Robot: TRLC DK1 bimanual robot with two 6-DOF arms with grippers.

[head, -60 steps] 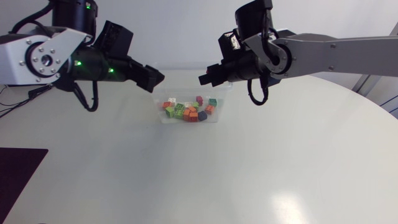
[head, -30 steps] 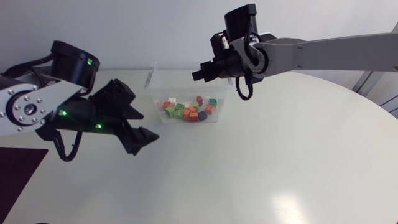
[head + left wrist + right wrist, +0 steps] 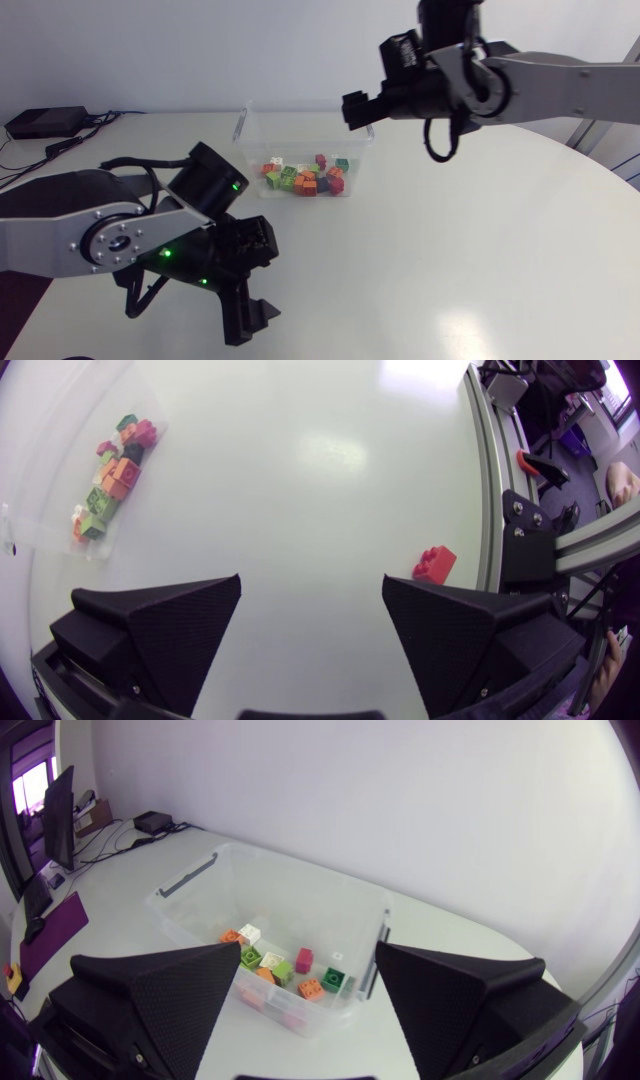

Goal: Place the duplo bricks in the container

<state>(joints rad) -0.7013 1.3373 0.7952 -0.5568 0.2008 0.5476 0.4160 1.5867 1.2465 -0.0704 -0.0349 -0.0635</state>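
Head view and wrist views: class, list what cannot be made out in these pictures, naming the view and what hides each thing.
Brick count: the duplo bricks in the container overlap and are too small in the head view.
The red brick shows only in the left wrist view, near the table edge; the head view does not show it.
Container's near wall: partly covered by the right gripper's finger in the right wrist view.

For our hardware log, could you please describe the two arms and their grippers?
The left arm and right arm have silver-grey links, black joints and looping black cables; green lights glow on the left one. The left gripper and right gripper each have two broad, matte black wedge fingers.
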